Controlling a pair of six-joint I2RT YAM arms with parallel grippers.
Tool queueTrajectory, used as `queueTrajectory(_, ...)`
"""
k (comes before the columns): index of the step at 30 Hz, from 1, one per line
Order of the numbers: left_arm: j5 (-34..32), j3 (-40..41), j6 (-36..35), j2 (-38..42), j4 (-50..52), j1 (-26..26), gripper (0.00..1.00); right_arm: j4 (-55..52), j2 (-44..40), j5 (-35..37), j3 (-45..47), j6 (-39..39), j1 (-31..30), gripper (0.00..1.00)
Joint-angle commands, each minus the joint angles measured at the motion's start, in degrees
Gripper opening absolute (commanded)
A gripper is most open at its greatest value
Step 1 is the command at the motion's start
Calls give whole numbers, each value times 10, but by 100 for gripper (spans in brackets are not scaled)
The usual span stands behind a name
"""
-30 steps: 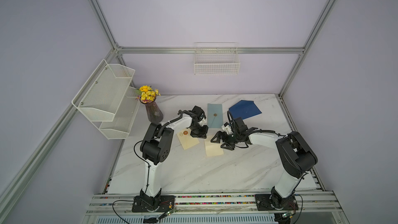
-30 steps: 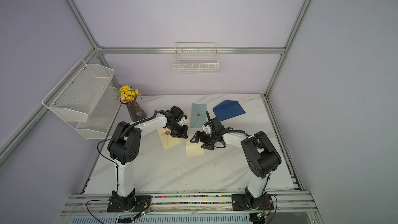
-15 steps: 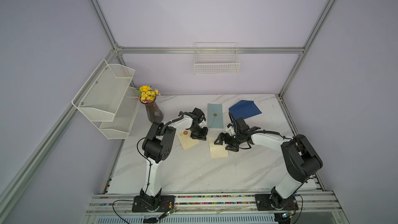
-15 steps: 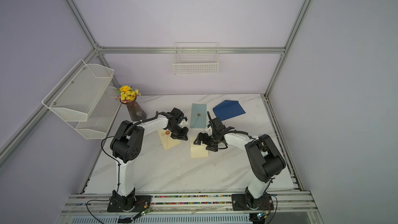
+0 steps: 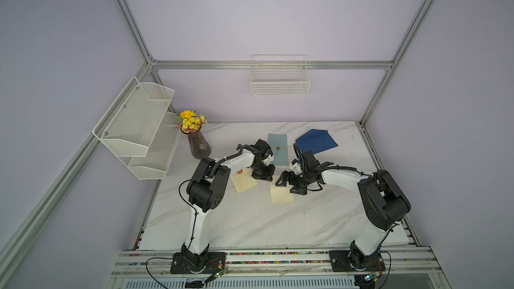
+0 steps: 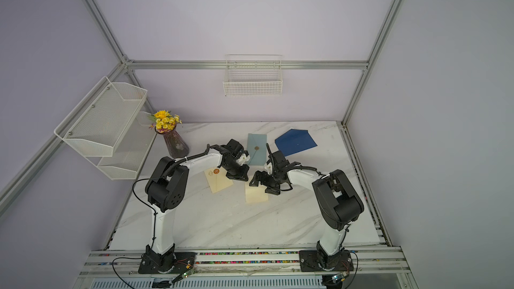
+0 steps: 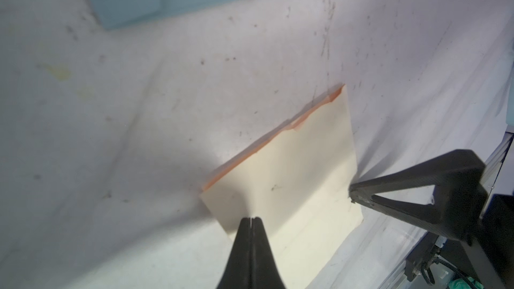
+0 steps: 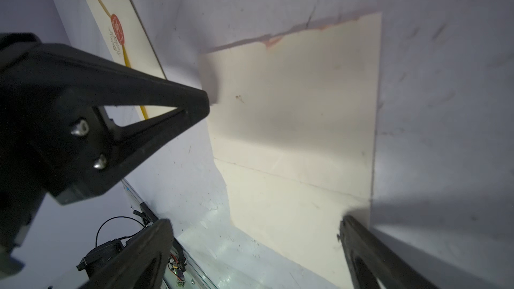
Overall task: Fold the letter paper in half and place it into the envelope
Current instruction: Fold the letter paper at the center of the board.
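**Cream sheet flat on tabletop, both grippers at its edges**

Letter paper [image 5: 281, 195] [image 6: 256, 194]: lies flat on the white marble tabletop [image 5: 250, 226], roughly mid-table, between the two arms. The wrist views show a straight crease line across it [image 8: 292, 179]. An orange-tinted strip peeks out along one edge, as if a lower layer sits under the cream face [image 7: 292, 173].

Envelope [image 5: 244, 182] [image 6: 219, 182]: cream with a red wax seal, flat on the tabletop just beside the paper. A strip of bare marble separates them, so they do not touch. The left arm partly covers it in both top views. The seal is readable in the right wrist view [image 8: 118, 27].

Left gripper [image 5: 262, 175] [image 7: 251, 219]: jaws closed tip to tip, nothing visible between them. The tips are down at one edge of the paper, and the right wrist view shows them meeting a corner of the sheet [image 8: 204, 102].

Right gripper [image 5: 288, 187] [image 8: 256, 222]: jaws spread wide and empty, straddling the opposite end of the paper. One fingertip [image 7: 354, 190] sits right at the sheet's edge.

Other items: pale blue envelope [image 5: 278, 148] and dark blue envelope [image 5: 316, 141] toward the back wall, the pale blue one only a short gap behind the paper. Vase of yellow flowers [image 5: 199, 145] stands at the rear left.
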State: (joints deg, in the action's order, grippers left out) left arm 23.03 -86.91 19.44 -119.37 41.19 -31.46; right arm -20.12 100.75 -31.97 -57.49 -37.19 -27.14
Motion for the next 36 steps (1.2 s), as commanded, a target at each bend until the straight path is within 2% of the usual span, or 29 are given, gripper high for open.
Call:
queueTrajectory(1,15,-13,0,-9,-5,-13,0,3,13,2,-16,6,-1,97)
queueTrajectory(13,2,18,-21,-34,3,-6,0,-22,-16,12,-23,5,-1,97)
queueTrajectory(21,3,23,-34,-37,10,0,0,-57,-44,61,-3,9,0,97)
queueTrajectory(27,6,23,-36,-34,15,2,0,-84,-26,90,-13,15,0,97)
queueTrajectory(36,7,19,-43,-31,24,2,0,-55,30,62,-29,23,0,97)
